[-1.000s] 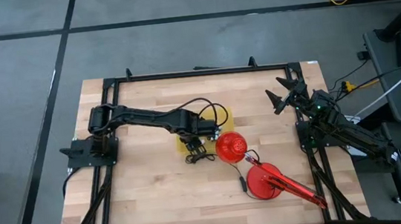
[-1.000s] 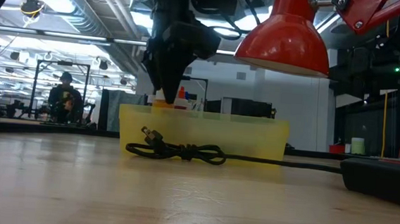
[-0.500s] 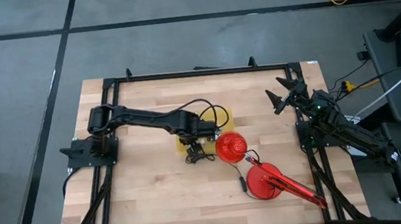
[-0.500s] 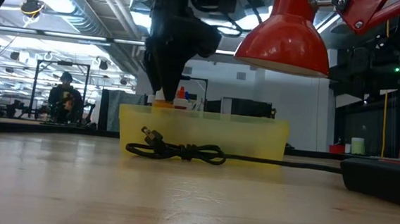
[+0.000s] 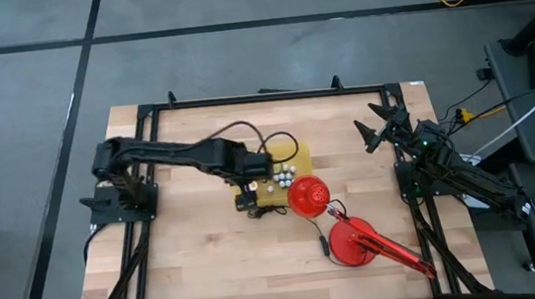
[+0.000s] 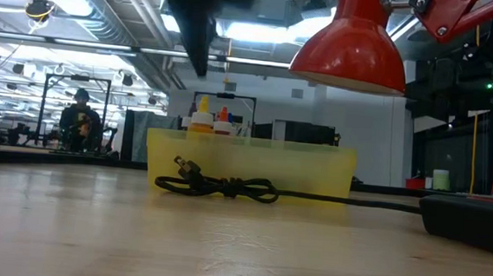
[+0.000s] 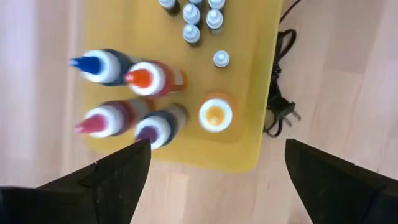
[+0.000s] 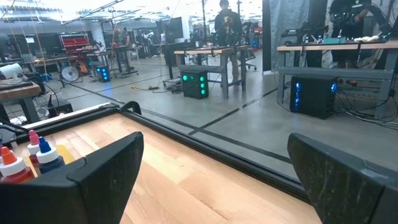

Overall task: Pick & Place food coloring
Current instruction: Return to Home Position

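Observation:
The food coloring bottles (image 7: pixel 143 78) stand upright in a shallow yellow tray (image 7: pixel 249 93) near the table's middle. Their tops are blue, orange, pink, purple and orange-yellow, and several tiny white-capped ones (image 7: pixel 191 31) stand behind. In the high view they are pale dots (image 5: pixel 279 178); in the low view their tops (image 6: pixel 210 118) rise over the tray wall (image 6: pixel 249 164). My left gripper (image 7: pixel 216 149) hangs open above the tray's left part (image 5: pixel 249 193), pointing down, its dark fingers (image 6: pixel 197 30) well above the bottles. My right gripper (image 5: pixel 375 126) waits open at the far right.
A red lamp's shade (image 5: pixel 307 197) hovers just right of the tray; its round base (image 5: pixel 355 243) and arm lie toward the near right. A black cord with plug (image 6: pixel 221 187) lies coiled along the tray's near side. Bare wood spreads left and near.
My left gripper has opened, letting go of a bottle among those in the tray, then risen clear while rolling at the wrist. The bottle stays standing in the tray. The right arm has kept still.

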`<move>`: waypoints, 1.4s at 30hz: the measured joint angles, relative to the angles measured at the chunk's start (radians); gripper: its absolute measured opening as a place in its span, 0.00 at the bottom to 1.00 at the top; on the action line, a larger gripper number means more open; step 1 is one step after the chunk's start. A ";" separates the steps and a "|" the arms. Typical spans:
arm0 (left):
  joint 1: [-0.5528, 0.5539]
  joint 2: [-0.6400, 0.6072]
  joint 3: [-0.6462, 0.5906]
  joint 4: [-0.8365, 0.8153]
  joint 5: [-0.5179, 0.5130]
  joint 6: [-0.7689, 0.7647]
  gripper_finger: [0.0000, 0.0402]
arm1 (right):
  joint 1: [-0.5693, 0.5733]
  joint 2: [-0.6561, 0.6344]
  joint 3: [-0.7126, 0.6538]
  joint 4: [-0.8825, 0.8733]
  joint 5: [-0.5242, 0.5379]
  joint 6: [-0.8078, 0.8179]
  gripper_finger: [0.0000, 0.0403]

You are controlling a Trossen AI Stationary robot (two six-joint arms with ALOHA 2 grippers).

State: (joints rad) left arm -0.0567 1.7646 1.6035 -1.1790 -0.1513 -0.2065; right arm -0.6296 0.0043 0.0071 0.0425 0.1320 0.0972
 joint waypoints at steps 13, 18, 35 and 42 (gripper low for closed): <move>-0.020 -0.367 -0.153 -0.046 -0.204 0.059 0.90 | 0.000 0.000 0.000 0.000 -0.002 0.000 0.99; -0.016 -0.564 -0.364 0.010 -0.360 0.074 0.90 | 0.000 0.000 0.000 0.001 -0.003 0.000 0.99; 0.100 -1.074 -1.020 0.677 -0.365 -0.010 0.90 | 0.000 0.000 0.000 0.000 -0.002 0.000 0.99; 0.111 -1.228 -1.241 0.972 -0.439 0.081 0.90 | 0.000 0.000 0.000 0.001 -0.002 0.000 0.99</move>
State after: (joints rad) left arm 0.0540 0.5362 0.3628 -0.2067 -0.5906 -0.1252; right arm -0.6296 0.0040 0.0069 0.0431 0.1295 0.0972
